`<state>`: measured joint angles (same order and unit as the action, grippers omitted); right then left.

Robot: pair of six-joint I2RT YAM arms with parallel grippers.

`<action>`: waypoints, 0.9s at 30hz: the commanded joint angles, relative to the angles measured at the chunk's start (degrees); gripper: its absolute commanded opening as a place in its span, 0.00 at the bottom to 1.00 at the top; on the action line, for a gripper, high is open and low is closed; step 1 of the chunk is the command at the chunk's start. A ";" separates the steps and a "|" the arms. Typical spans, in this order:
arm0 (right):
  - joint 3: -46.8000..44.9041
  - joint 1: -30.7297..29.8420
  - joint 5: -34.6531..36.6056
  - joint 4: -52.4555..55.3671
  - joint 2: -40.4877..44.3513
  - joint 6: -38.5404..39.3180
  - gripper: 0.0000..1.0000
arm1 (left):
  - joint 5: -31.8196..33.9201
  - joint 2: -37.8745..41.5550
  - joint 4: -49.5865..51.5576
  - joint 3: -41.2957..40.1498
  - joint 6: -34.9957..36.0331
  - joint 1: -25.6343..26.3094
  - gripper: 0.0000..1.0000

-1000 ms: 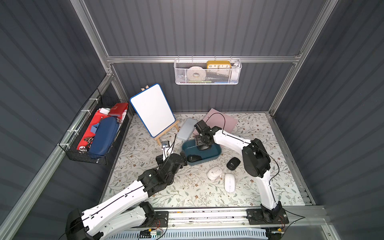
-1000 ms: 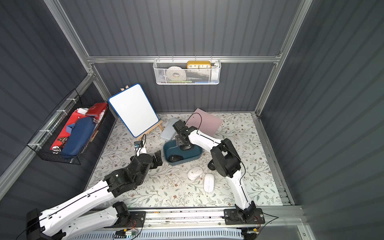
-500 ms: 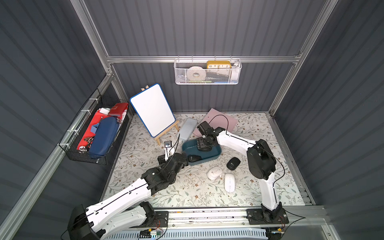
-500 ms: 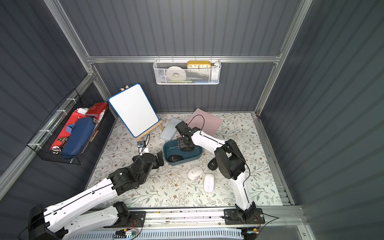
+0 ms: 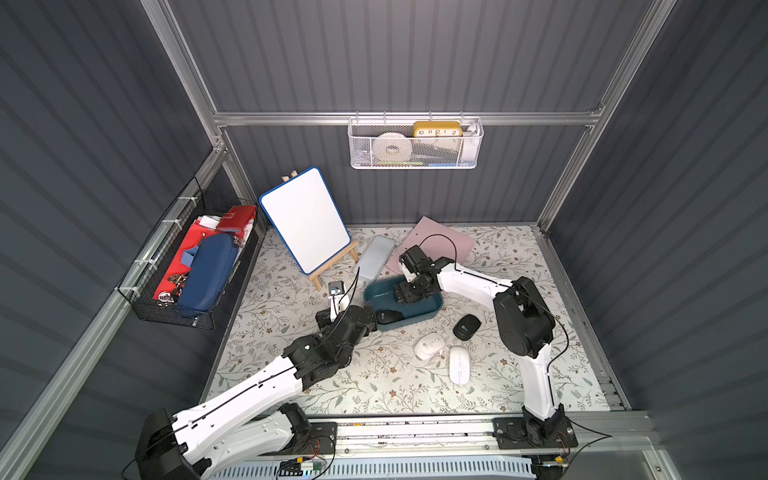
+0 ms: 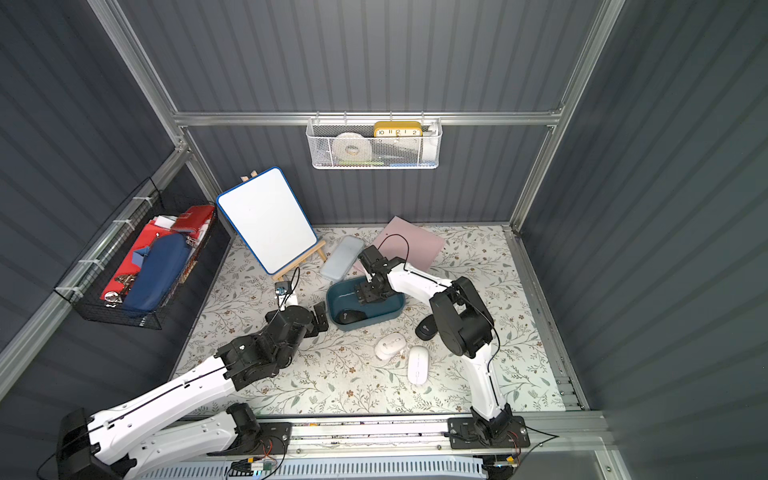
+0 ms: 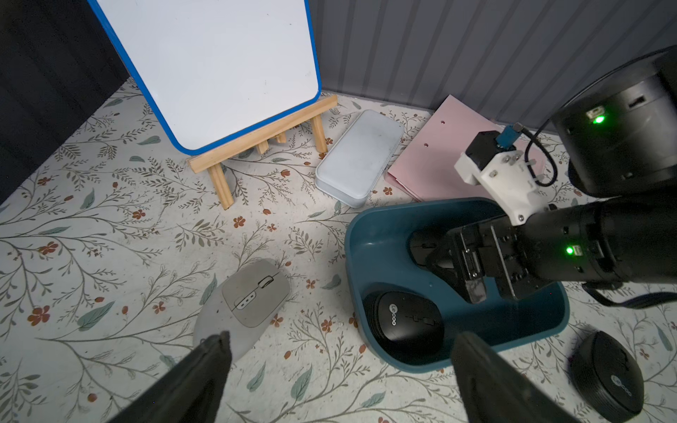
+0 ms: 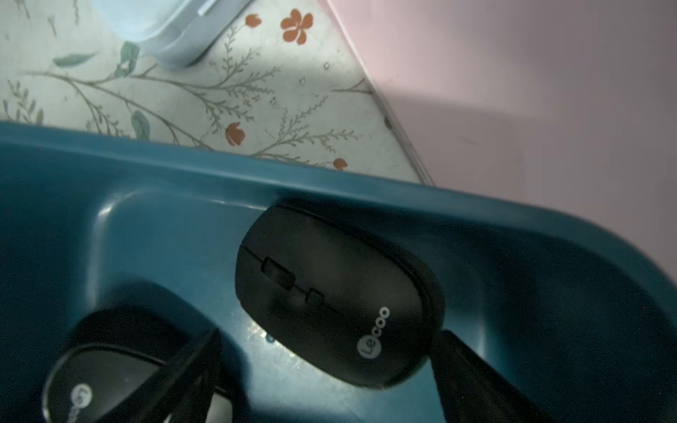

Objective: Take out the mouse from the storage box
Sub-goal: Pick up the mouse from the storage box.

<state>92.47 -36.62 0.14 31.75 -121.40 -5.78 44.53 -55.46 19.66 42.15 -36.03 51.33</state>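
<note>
Two black mice [image 7: 403,324] lie in the storage box [image 5: 428,311]; my right tool [image 8: 328,333] hangs wide open and empty at the mouse [image 8: 337,293] by its wall; reaching step, I judge; next, settle lower, close squarely, lift.

Even overhead light, murky right-wrist close-up.

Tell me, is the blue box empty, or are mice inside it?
Not empty. The storage box holds two black mice: the corner mouse and the middle mouse, both resting inside its walls.
</note>
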 commanded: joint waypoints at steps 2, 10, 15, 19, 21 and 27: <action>-0.88 0.55 0.00 2.94 1.69 14.70 0.92 | -0.76 -0.27 -0.85 -0.51 0.62 -0.28 0.99; 3.28 2.21 -7.40 7.40 0.76 35.96 0.91 | -1.02 -0.44 -0.57 -0.67 0.48 -0.35 1.00; 10.96 3.05 -7.65 14.04 -2.99 43.66 0.91 | -0.94 0.98 -1.07 -1.35 0.69 -0.34 0.99; 16.25 3.24 -10.67 18.54 -6.25 47.52 0.91 | -0.68 0.65 -1.05 -1.32 0.79 -0.35 0.99; 19.01 3.06 -10.84 21.53 -8.17 49.19 0.91 | -0.59 0.37 -0.87 -1.20 0.79 -0.35 0.99; 18.98 3.22 -9.91 21.38 -9.71 50.98 0.91 | -0.66 0.01 -1.03 -1.07 0.78 -0.34 0.99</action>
<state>111.31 -33.50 -9.21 50.41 -130.54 42.85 43.70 -55.35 19.11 41.45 -36.03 51.33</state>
